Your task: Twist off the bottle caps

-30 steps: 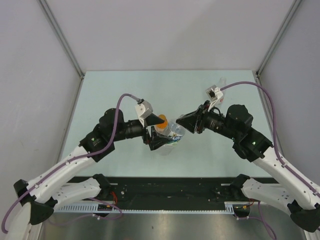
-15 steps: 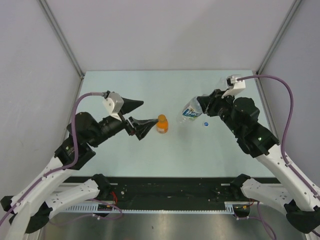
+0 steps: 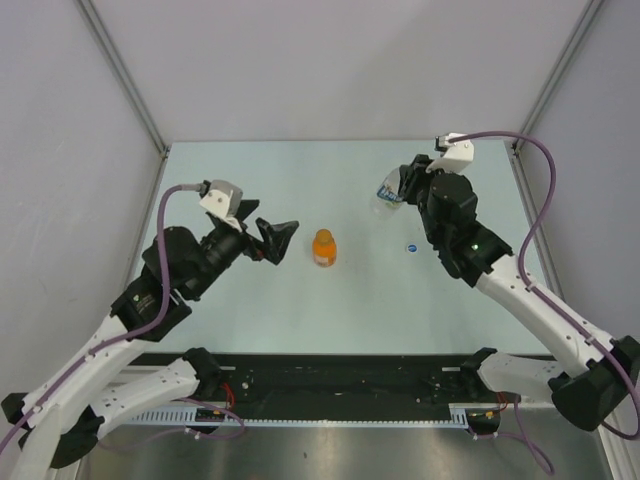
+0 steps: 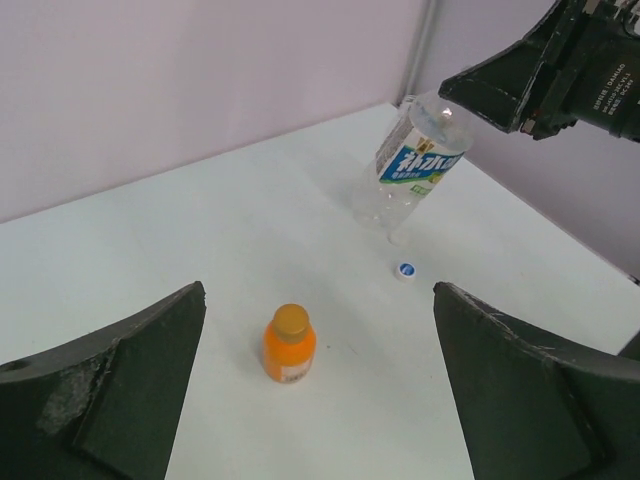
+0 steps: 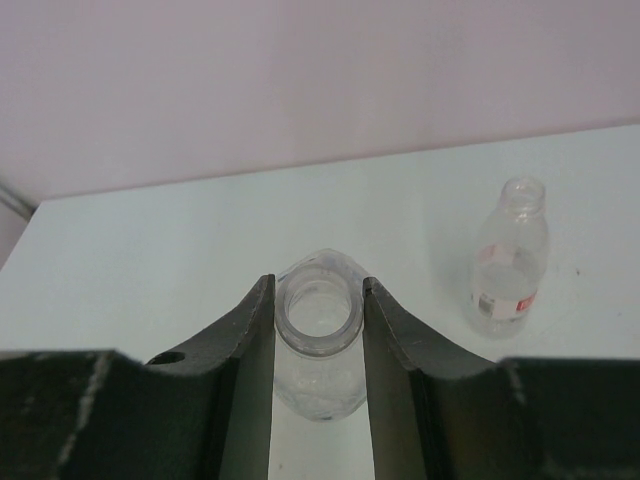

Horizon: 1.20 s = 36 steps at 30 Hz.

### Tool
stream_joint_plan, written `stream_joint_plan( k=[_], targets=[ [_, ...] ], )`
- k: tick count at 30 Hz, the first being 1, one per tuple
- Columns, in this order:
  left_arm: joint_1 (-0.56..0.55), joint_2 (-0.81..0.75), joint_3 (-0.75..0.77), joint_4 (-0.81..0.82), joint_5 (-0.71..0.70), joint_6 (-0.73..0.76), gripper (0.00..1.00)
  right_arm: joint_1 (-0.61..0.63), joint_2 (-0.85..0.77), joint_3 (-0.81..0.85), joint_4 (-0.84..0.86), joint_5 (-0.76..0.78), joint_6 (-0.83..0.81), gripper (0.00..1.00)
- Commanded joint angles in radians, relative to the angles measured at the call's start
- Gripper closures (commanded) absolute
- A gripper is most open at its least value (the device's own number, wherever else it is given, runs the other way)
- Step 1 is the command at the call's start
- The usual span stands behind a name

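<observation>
Well, the right gripper (image 5: 318, 300) has its jaws clamped on the neck of the blue-label bottle (image 4: 415, 160), just under the rim, with one of its fingers (image 5: 245, 340) on each side. That bottle's mouth is open and uncapped. From the left wrist camera it hangs tilted, neck up at the gripper and base down (whether the base actually touches the table (image 3: 250, 170) I cannot tell). The white cap (image 3: 410, 248) with its blue mark lies flat on the table by itself. It shows near the bottle's base, on the side toward the arms' bases, and touches nothing.

The orange bottle (image 3: 323, 247) stands upright near the middle of the table with its orange cap (image 4: 291, 319) screwed on. The left gripper (image 3: 278, 238) hovers to the left of it, jaws spread wide and holding nothing. In the left wrist view its fingers (image 4: 120, 390) frame the orange bottle, well apart from it on both sides.

The slim bottle (image 5: 508, 262) with the reddish label shows in the right wrist view. It stands upright on the table beyond the held bottle, off to the right of it and apart from it, and its mouth is open too. From overhead the right arm's wrist covers that spot, so I cannot place it there.
</observation>
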Motion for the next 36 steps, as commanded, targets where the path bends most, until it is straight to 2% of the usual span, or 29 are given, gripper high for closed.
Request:
stream_joint_plan(
  k=[1, 5, 9, 15, 24, 36],
  targets=[
    [0.004, -0.055, -0.041, -0.045, -0.123, 0.0, 0.0, -0.002, 0.074, 0.022, 0.266, 0.146, -0.072, 1.0],
    [0.004, -0.1, -0.109, -0.055, -0.182, -0.023, 0.0, -0.013, 0.239, 0.025, 0.34, 0.121, -0.07, 1.0],
    [0.004, -0.144, -0.17, -0.019, -0.165, -0.023, 0.0, -0.039, 0.344, 0.028, 0.378, 0.061, -0.033, 1.0],
    [0.004, -0.141, -0.184, -0.022, -0.16, 0.0, 0.0, -0.054, 0.486, 0.062, 0.401, 0.066, -0.08, 1.0],
    [0.004, -0.16, -0.242, 0.031, -0.12, -0.008, 0.0, -0.044, 0.597, 0.085, 0.501, 0.121, -0.194, 1.0],
    [0.004, -0.163, -0.261, 0.04, -0.119, -0.011, 0.0, -0.063, 0.649, 0.085, 0.443, 0.097, -0.116, 1.0]
  ],
)
